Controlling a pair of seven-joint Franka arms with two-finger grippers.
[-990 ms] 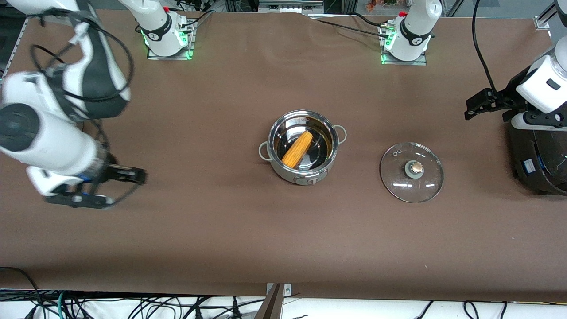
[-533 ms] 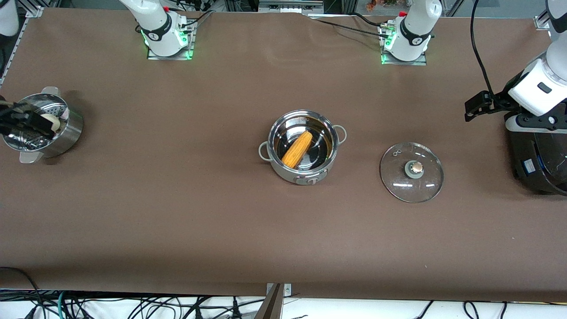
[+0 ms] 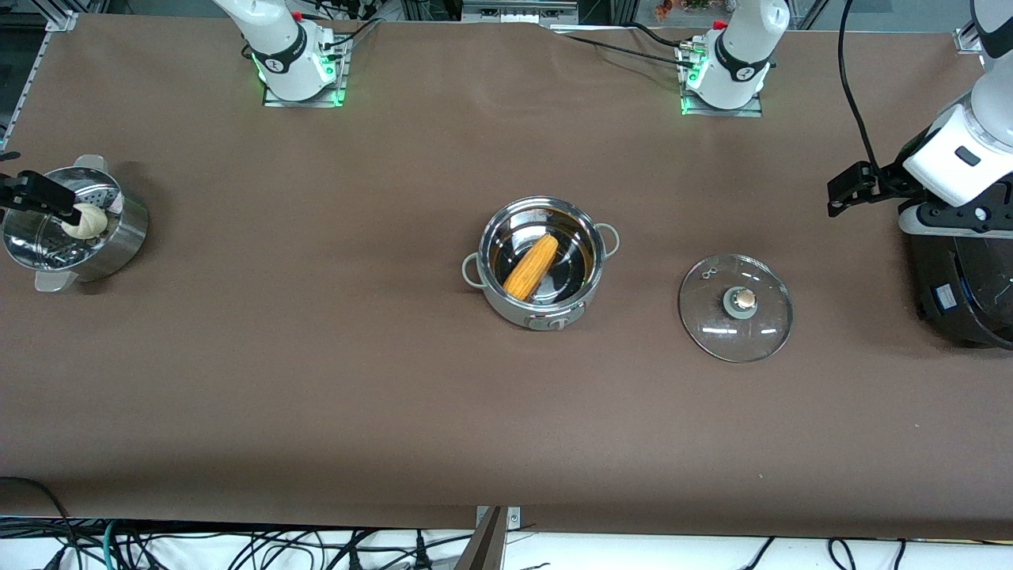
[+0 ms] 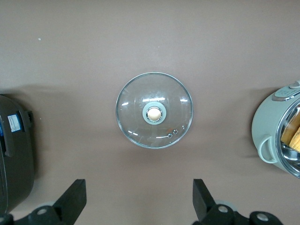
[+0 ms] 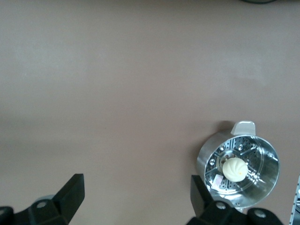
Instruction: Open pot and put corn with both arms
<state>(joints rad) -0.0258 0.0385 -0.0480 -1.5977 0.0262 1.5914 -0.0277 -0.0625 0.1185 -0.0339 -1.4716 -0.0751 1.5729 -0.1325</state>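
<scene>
OK, I see the corn (image 3: 531, 267) in the open pot (image 3: 541, 305), lid (image 3: 735, 308) beside it on the desk (image 3: 396, 396), left pincer (image 4: 138, 204) and right pincer (image 5: 136, 199) both spread, empty.

Left tool (image 3: 841, 192) raised, fingers spread; right tool (image 3: 32, 198) raised, fingers spread.

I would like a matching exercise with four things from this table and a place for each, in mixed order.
Things:
1. corn
2. lid
3. bun
4. cooker

Places:
a. in the steamer
b. at the left arm's end of the table
c. in the pot
d. flat on the table beside the pot

Pairs: 1-c, 2-d, 3-a, 4-b
</scene>
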